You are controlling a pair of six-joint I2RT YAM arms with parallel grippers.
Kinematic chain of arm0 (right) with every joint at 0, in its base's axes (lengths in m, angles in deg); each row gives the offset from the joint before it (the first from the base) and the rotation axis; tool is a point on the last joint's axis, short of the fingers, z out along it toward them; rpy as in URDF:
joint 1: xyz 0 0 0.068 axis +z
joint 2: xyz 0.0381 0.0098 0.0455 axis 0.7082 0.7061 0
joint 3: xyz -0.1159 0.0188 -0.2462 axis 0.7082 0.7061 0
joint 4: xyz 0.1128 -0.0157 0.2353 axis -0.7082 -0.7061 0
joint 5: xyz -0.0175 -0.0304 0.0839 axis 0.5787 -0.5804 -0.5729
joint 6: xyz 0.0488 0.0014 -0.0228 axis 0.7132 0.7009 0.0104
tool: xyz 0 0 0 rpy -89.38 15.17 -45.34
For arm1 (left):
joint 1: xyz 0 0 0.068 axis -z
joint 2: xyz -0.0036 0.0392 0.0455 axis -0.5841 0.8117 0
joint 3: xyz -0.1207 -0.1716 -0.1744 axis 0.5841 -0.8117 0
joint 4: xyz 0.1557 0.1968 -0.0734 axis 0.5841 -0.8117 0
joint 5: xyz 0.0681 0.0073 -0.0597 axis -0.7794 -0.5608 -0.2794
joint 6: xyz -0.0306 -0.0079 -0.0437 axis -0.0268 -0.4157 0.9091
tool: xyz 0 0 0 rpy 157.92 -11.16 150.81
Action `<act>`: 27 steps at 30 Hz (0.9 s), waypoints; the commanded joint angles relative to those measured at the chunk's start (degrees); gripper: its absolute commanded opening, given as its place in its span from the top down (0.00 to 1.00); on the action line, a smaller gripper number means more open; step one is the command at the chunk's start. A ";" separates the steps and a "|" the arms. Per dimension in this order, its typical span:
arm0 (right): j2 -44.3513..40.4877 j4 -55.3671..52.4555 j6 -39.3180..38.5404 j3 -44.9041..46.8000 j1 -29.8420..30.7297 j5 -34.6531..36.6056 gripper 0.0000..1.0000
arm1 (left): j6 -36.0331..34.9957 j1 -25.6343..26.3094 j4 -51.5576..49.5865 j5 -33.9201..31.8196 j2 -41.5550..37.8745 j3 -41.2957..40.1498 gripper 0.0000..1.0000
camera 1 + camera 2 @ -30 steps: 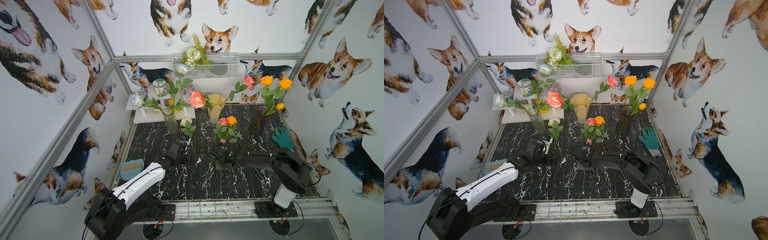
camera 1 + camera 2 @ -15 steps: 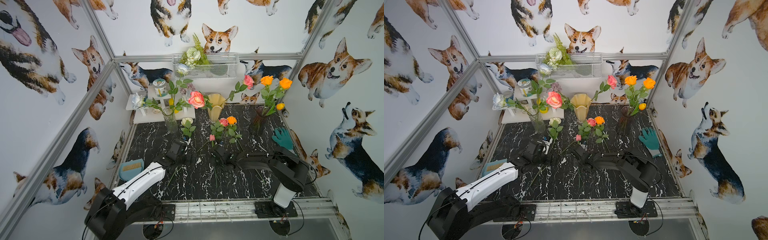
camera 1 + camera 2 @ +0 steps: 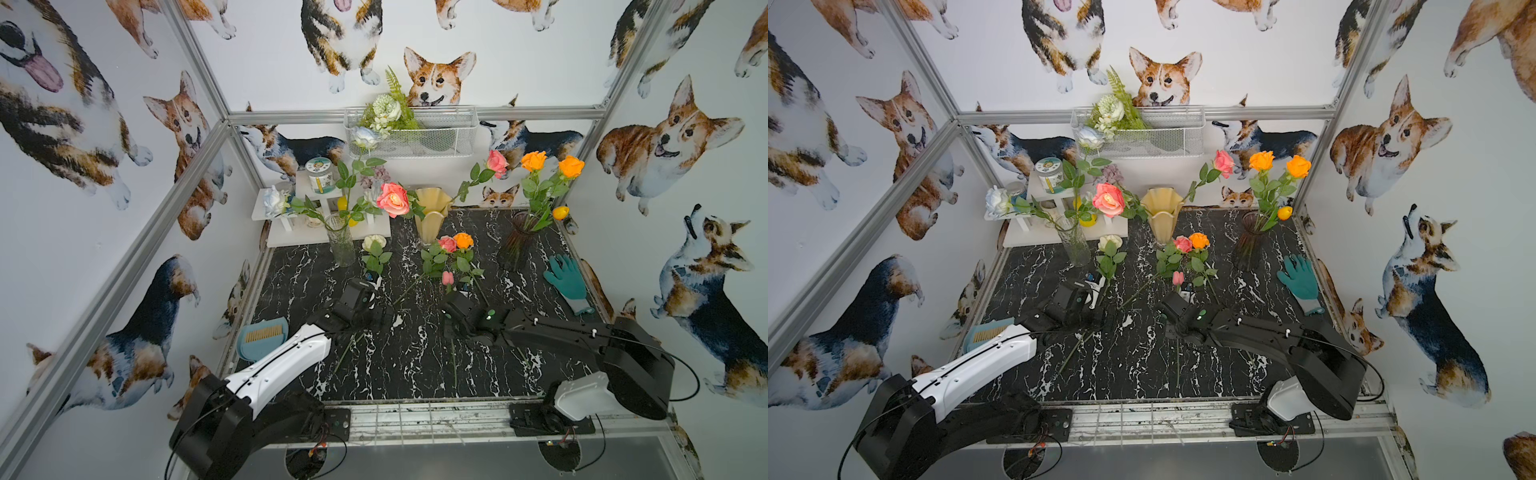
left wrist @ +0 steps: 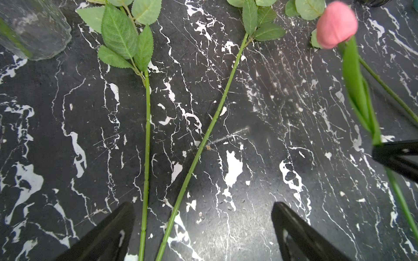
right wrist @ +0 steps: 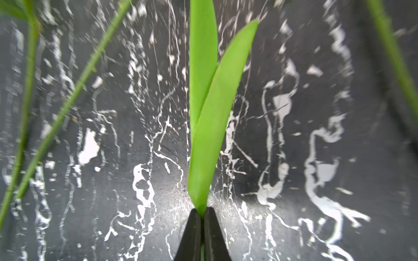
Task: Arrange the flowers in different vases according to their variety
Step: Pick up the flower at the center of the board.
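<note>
right gripper (image 5: 202, 213) is clamped shut on the pink tulip (image 3: 447, 277), low on the stem just under its two long leaves (image 5: 210, 113). gripping there likely leaves the bud and leaves clear of the jaws, with the long stem end free to drop into a vase. the tulip is mid-table, just near of the loose pink rose (image 3: 447, 243) and orange rose (image 3: 463, 240). its bud looks raised off the black marble table (image 3: 407, 365).

left gripper (image 4: 203, 206) is wide open and holds nothing, low over two rose stems lying on the table, jaws either side of both. probably staged for the next pick, with a risk of grabbing two at once. the cream rose (image 3: 374, 242) lies loose left of centre.

vases are in a row at the far edge, so stems get carried away from the arms:
- clear glass vase (image 3: 341, 241), left, holds bluish-white roses
- cream-yellow vase (image 3: 432, 220), centre, seems to hold the pink roses
- dark purple vase (image 3: 515, 245), right, holds orange roses plus an orange-yellow tulip bud (image 3: 560, 212)

can't tell which vase this tulip goes to.
</note>
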 commanded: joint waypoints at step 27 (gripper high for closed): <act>-5.81 20.98 -36.15 -23.76 -9.82 19.87 1.00 | 0.26 -0.24 2.04 2.14 -1.04 -0.23 0.00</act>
